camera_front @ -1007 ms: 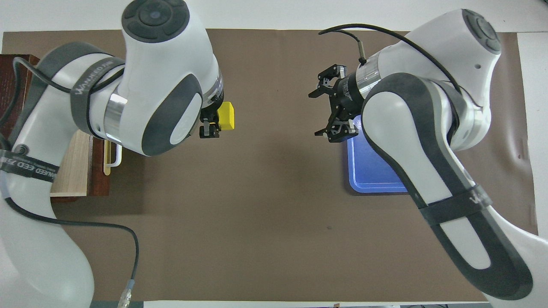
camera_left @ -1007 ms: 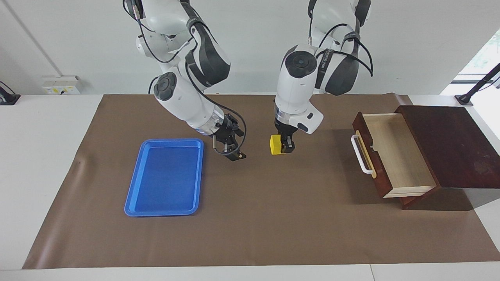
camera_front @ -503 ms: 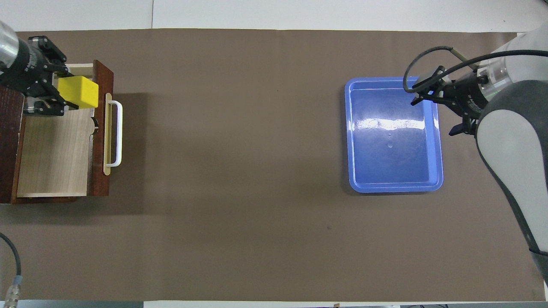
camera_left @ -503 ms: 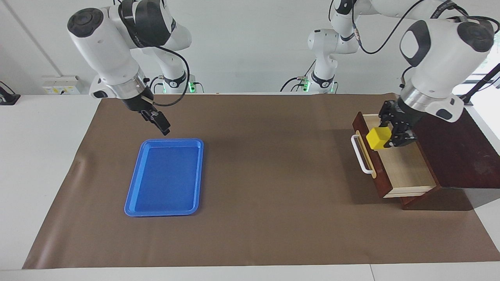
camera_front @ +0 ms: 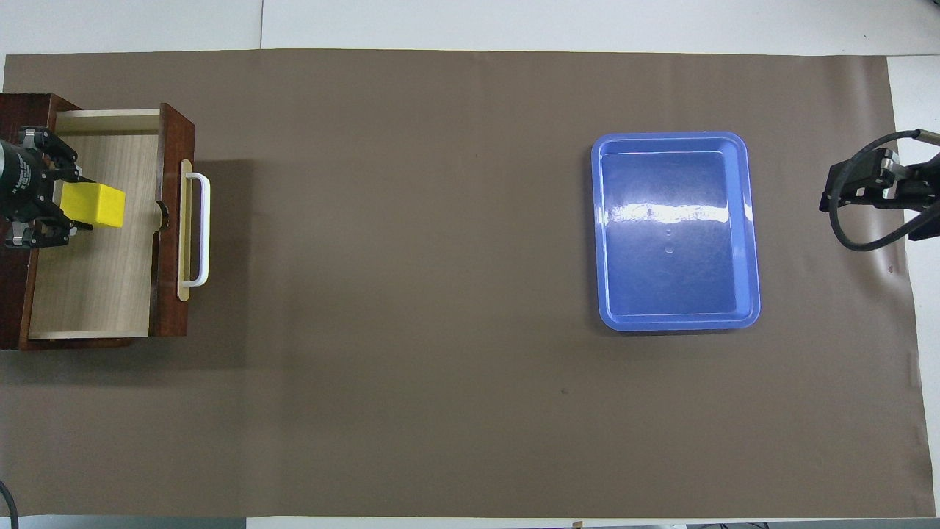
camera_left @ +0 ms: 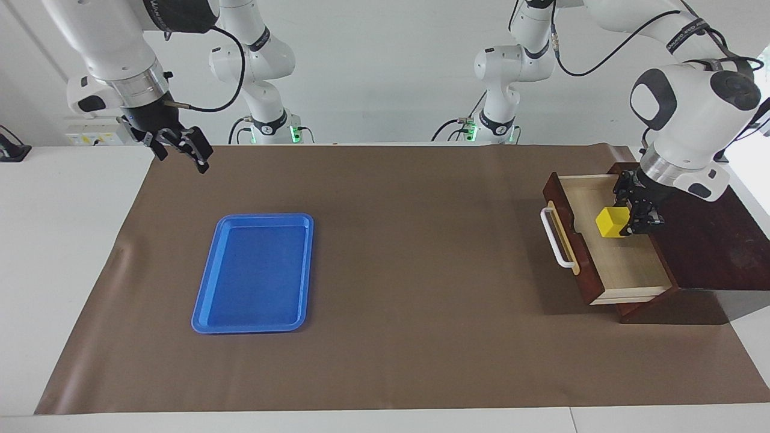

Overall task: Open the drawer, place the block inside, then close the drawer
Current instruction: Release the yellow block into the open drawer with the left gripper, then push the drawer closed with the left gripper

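The drawer [camera_left: 625, 264] of the dark reddish-brown cabinet [camera_left: 704, 228] stands pulled open at the left arm's end of the table, its pale wood floor [camera_front: 95, 286] bare. Its white bar handle [camera_left: 553, 237] faces the table's middle. My left gripper [camera_left: 627, 224] is shut on the yellow block [camera_left: 610, 222] and holds it over the open drawer. In the overhead view the block [camera_front: 93, 205] and the left gripper [camera_front: 70, 206] are over the drawer's middle. My right gripper [camera_left: 180, 150] is open and empty, raised over the mat's edge.
A flat blue tray [camera_left: 252, 273] lies empty on the brown mat [camera_left: 421, 300] toward the right arm's end; it also shows in the overhead view [camera_front: 675, 279]. White table surface borders the mat.
My left gripper carried the block from the table's middle to the drawer. My right gripper pulled away from beside the tray and rose toward its own end.
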Motion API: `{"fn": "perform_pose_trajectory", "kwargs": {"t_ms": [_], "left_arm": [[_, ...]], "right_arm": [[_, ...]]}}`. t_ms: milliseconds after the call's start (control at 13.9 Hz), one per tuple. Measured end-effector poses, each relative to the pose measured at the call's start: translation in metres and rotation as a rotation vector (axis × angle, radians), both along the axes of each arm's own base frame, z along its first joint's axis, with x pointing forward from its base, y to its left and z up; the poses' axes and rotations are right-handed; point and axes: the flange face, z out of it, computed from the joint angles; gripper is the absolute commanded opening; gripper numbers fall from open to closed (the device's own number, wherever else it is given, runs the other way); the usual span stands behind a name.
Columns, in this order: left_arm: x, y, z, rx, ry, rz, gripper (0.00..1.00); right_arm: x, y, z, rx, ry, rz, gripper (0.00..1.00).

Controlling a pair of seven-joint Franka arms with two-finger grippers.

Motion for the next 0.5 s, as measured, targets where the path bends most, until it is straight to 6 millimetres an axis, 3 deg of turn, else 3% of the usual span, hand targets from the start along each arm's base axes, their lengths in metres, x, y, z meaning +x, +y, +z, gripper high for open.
{"fn": "perform_pose_trajectory", "kwargs": {"t_ms": [503], "left_arm": [[-0.018,0.003,-0.047,-0.001,0.003,-0.023,0.0]], "right_arm": [[0.0,0.002,-0.001,-0.04,0.01,0.17,1.0]]}}
